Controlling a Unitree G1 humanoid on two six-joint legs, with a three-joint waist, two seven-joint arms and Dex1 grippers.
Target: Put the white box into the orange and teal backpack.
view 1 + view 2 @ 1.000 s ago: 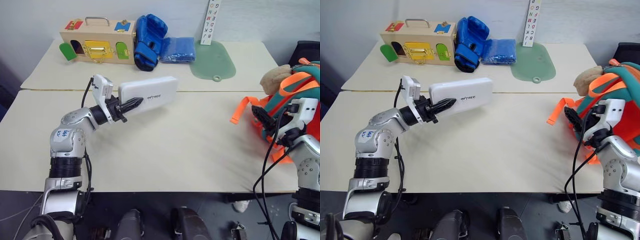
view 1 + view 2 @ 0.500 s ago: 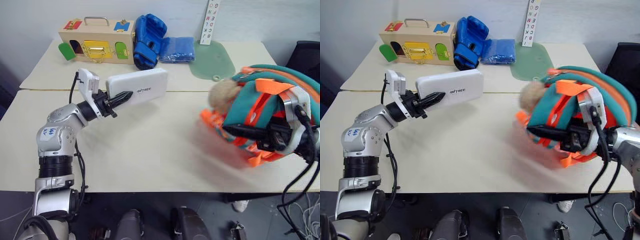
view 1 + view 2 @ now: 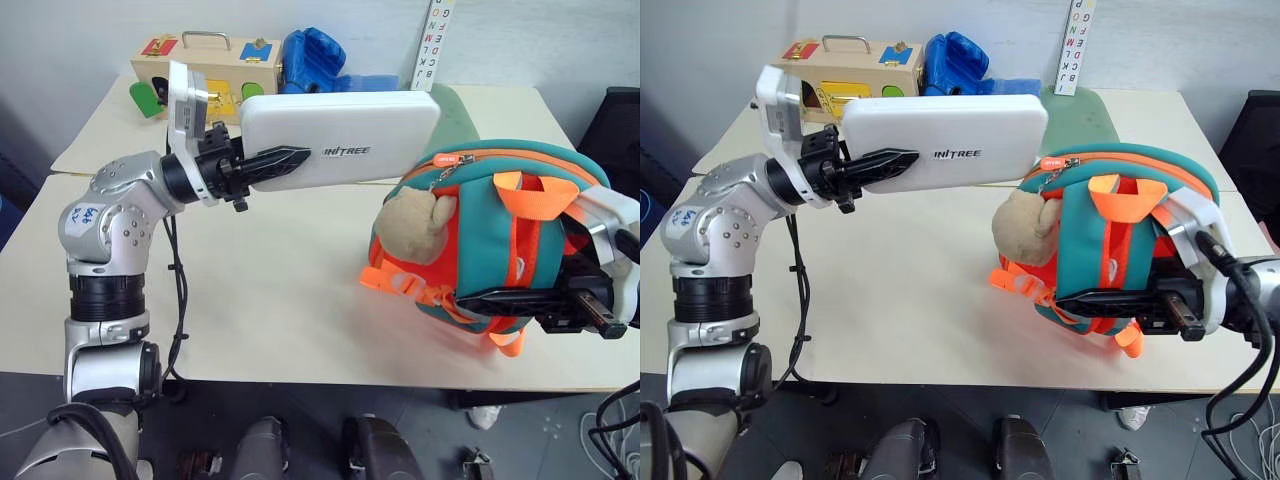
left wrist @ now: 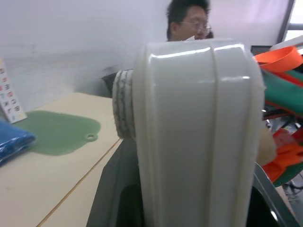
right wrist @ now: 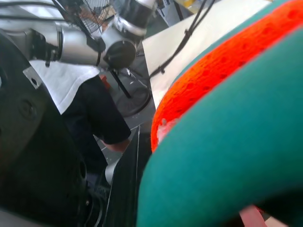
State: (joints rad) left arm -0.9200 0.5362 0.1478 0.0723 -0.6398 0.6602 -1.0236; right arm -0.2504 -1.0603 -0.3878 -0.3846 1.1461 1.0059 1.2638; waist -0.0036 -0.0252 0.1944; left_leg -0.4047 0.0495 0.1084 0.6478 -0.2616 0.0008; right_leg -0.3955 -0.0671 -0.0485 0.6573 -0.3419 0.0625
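White hard plastic, long and flat with rounded corners: the white box [image 3: 345, 138] hangs level above the beige table [image 3: 270, 310], its left end pinched between the jaws of the left gripper [image 3: 272, 165]. Its right end reaches just over the top of the small orange and teal backpack [image 3: 500, 235], which stands at the near right. The right gripper [image 3: 505, 298] is clamped on the pack's near side, by the orange straps. The zip along the crown looks closed.

From the right eye, the far table holds a wooden box with coloured doors [image 3: 855, 70] and a blue boxing glove [image 3: 958, 58], well apart from the work.

Along the left wrist, the box's narrow end faces the pack's orange strap [image 4: 283, 59].

The case looks stiff, light and slick, so an end grip may let it droop or twist. The soft pack will likely sag. The table's near edge sits close under the pack; the middle offers room.
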